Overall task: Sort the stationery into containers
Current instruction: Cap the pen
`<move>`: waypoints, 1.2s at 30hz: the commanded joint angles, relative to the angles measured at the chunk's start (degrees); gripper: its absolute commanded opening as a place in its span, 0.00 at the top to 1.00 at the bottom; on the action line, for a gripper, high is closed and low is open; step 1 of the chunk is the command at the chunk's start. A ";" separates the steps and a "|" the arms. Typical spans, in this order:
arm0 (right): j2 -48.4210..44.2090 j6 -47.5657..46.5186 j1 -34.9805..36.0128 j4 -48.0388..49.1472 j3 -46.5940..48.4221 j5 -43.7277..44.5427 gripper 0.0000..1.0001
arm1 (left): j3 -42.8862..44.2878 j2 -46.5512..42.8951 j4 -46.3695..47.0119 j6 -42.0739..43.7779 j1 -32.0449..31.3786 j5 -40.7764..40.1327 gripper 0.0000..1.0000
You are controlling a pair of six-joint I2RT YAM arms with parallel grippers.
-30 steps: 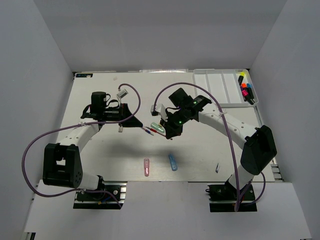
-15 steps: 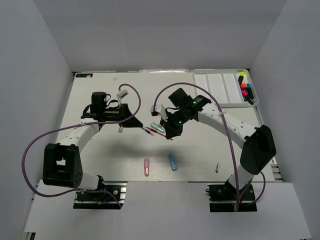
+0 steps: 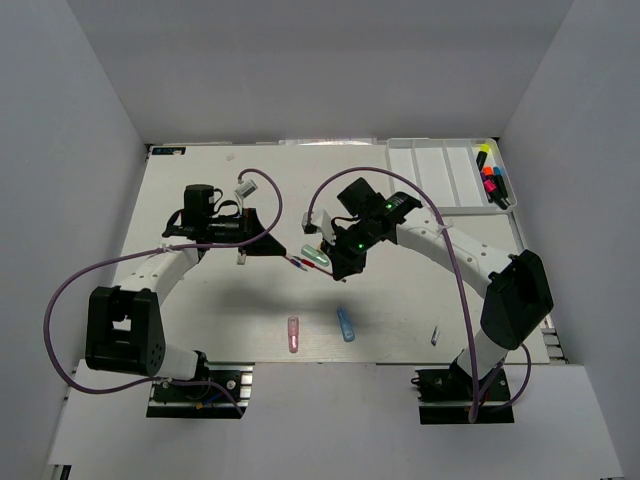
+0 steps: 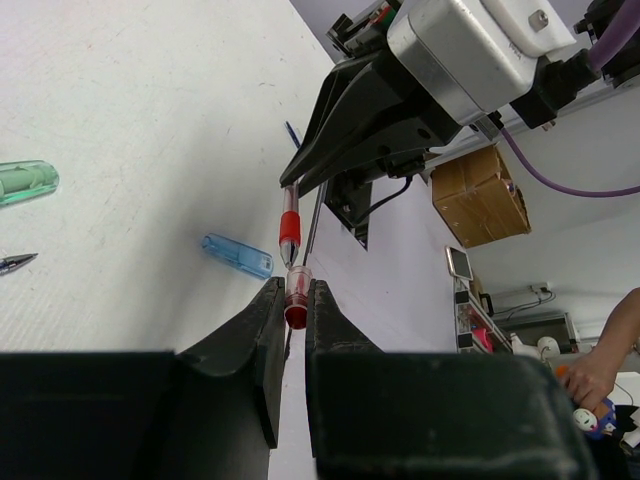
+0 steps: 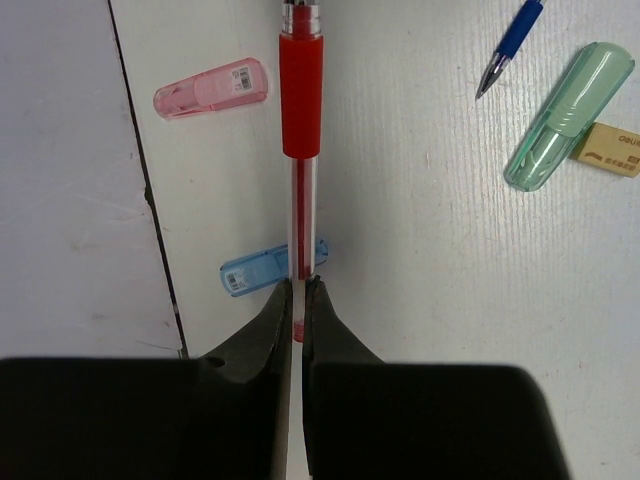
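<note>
My left gripper (image 4: pixel 292 290) is shut on a small clear cap with a red end (image 4: pixel 297 297). Just ahead of it, my right gripper (image 5: pixel 297 285) is shut on the rear of a red pen (image 5: pixel 301 95), whose tip points at the cap. Whether tip and cap touch, I cannot tell. In the top view both grippers meet over the table's middle, left (image 3: pixel 275 248) and right (image 3: pixel 335 265). The white divided tray (image 3: pixel 430 147) stands at the back right with several highlighters (image 3: pixel 492 180) in its right compartment.
Under the pen lie a blue capsule (image 5: pixel 255 272), a pink capsule (image 5: pixel 210 88), a green capsule (image 5: pixel 570 115), a tan eraser (image 5: pixel 612 151) and a blue pen (image 5: pixel 510 45). A small thin piece (image 3: pixel 435 336) lies near the front right edge.
</note>
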 commanded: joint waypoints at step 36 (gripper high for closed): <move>-1.52 -0.28 0.16 0.24 1.16 -1.33 1.00 | 1.55 -0.99 -0.26 1.13 -0.38 -0.26 1.00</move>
